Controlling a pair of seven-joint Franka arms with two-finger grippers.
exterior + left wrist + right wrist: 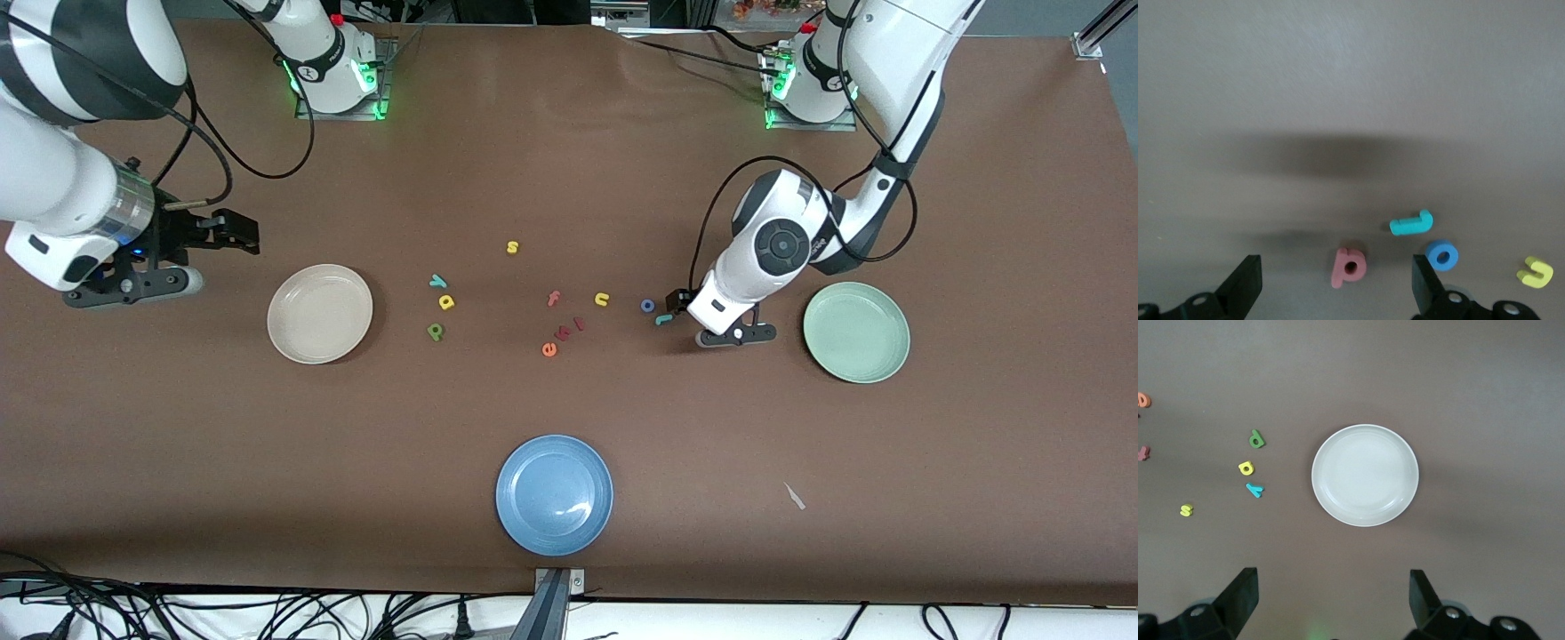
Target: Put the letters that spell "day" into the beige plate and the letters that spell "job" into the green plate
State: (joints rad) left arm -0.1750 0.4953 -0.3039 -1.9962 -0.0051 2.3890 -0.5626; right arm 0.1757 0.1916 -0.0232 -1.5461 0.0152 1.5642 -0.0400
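My left gripper (678, 303) (1335, 265) hangs low and open, and the salmon b (1349, 267) lies flat on the table between its fingers, untouched. The b is hidden in the front view. Beside it lie the teal j (663, 319) (1411, 223) and the blue o (648, 305) (1442, 255). The green plate (856, 332) sits toward the left arm's end. The teal y (437, 282) (1255, 489), yellow a (446, 302) (1246, 468) and green d (435, 332) (1257, 440) lie beside the beige plate (320, 313) (1365, 475). My right gripper (238, 233) (1331, 580) is moving, open and high, by that plate.
A blue plate (554, 494) sits near the table's front edge. Mid-table lie a yellow s (512, 247), a reddish f (554, 299), a yellow n (602, 300) (1535, 272) and an orange e (549, 349), with small reddish letters beside the e. A white scrap (794, 496) lies nearer the front camera than the green plate.
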